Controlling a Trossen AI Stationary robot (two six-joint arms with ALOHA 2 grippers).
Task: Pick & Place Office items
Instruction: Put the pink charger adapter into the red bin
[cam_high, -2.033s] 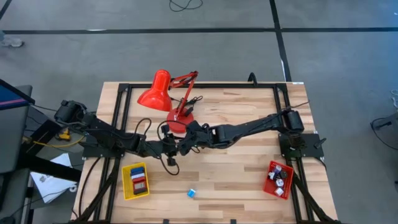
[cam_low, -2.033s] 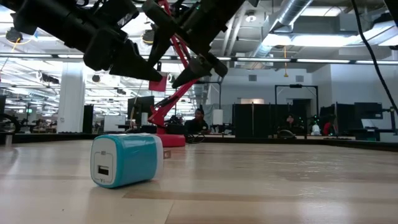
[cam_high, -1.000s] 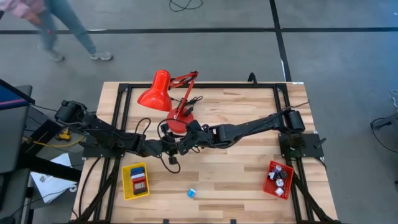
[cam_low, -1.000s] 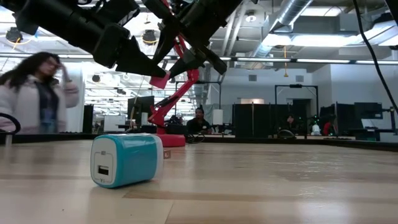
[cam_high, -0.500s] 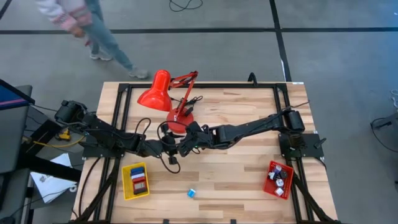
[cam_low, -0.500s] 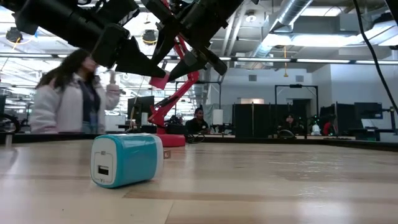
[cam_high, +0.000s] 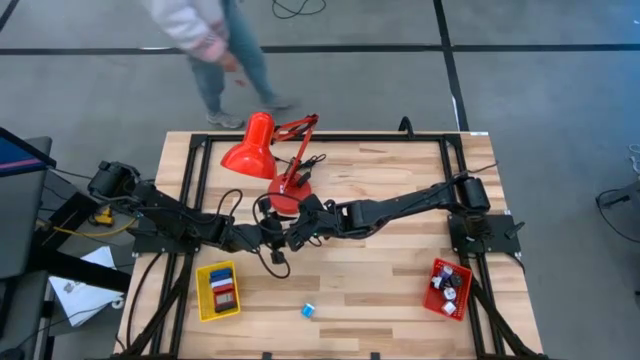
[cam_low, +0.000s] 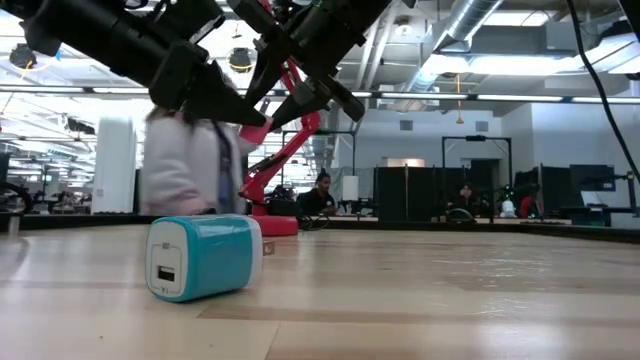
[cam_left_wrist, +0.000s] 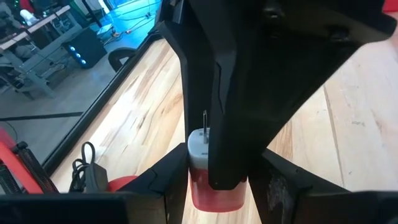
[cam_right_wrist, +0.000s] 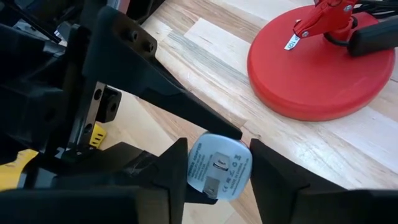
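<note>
Person (cam_high: 205, 35) walked nearer table; both pincers (cam_high: 278, 238) pinch one smooth red-white plug (cam_right_wrist: 219, 165).

I'm working in a big open lab or workshop hall — exposed ducts (cam_low: 470, 25) and strip lights run across the ceiling, and the floor (cam_high: 540, 90) around my table (cam_high: 400, 290) is bare grey concrete marked with dark lines. Beyond the table's far edge I see rows of dark workstations (cam_low: 420, 195) with screens, and people sitting at them. One person (cam_high: 205, 30) is walking past the far left corner — a shared workspace, not a home.
</note>
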